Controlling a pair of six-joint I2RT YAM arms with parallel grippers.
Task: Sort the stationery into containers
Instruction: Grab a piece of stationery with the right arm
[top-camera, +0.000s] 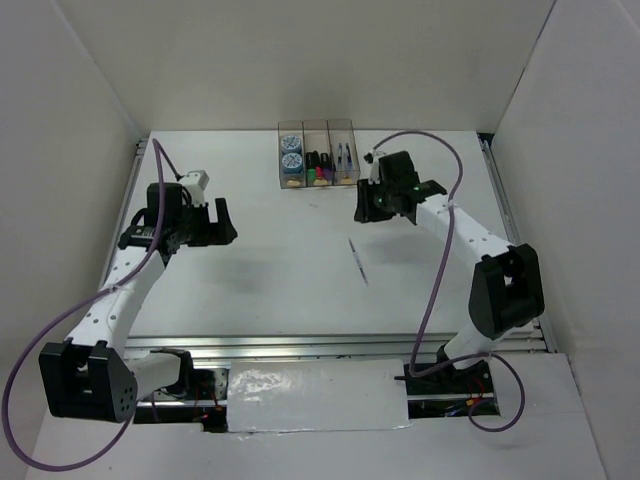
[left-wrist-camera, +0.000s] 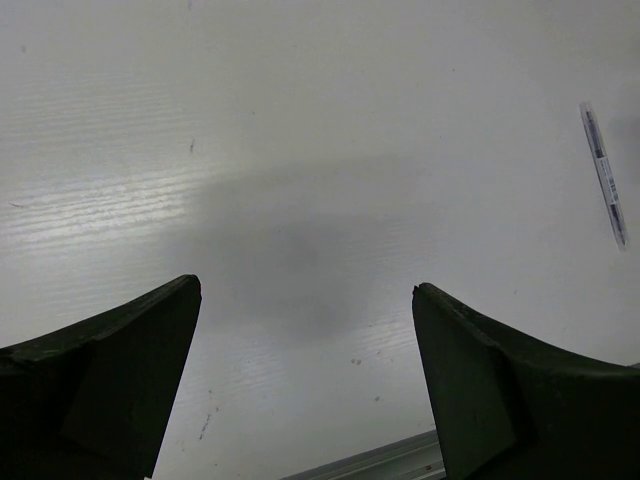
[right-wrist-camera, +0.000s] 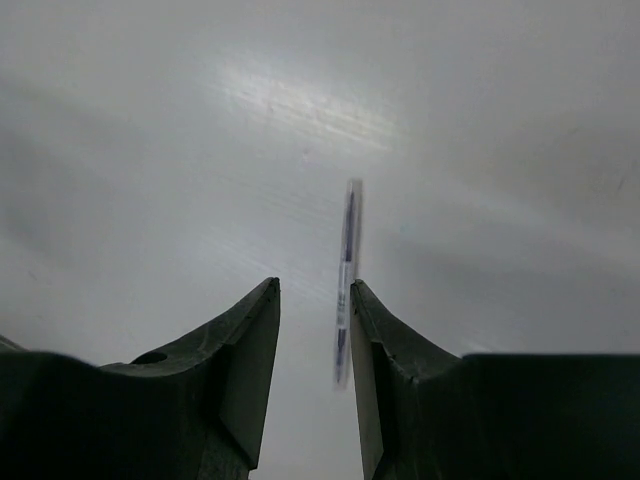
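- At the 12 o'clock edge of the table (top-camera: 280, 290), seen from above, the containers (top-camera: 316, 125) stand joined in a row. The 9 o'clock box holds two tape rolls (top-camera: 290, 152), the middle box holds highlighters (top-camera: 318, 166), and the 3 o'clock box holds pens (top-camera: 345, 158).
- Near the table's middle a loose pen (top-camera: 358, 261) lies alone on the bare surface, running roughly 12 to 6 o'clock with a slight tilt.
- The right gripper (top-camera: 362, 212) hangs at 12 o'clock of that pen, near it but apart from it (its height above the table cannot be judged). The left gripper (top-camera: 224, 222) is well off toward 9 o'clock, its jaws spread.
- Left wrist view: the left gripper (left-wrist-camera: 305, 290) has its fingers wide apart, with only table between them. The loose pen (left-wrist-camera: 604, 175) shows at 2 o'clock, well clear of both fingers.
- Right wrist view: the right gripper (right-wrist-camera: 315, 290) has its jaws parted by a narrow gap and pinches nothing. The loose pen (right-wrist-camera: 347, 260), blurred, shows through that gap close by the 3 o'clock finger, lying on the table beyond.
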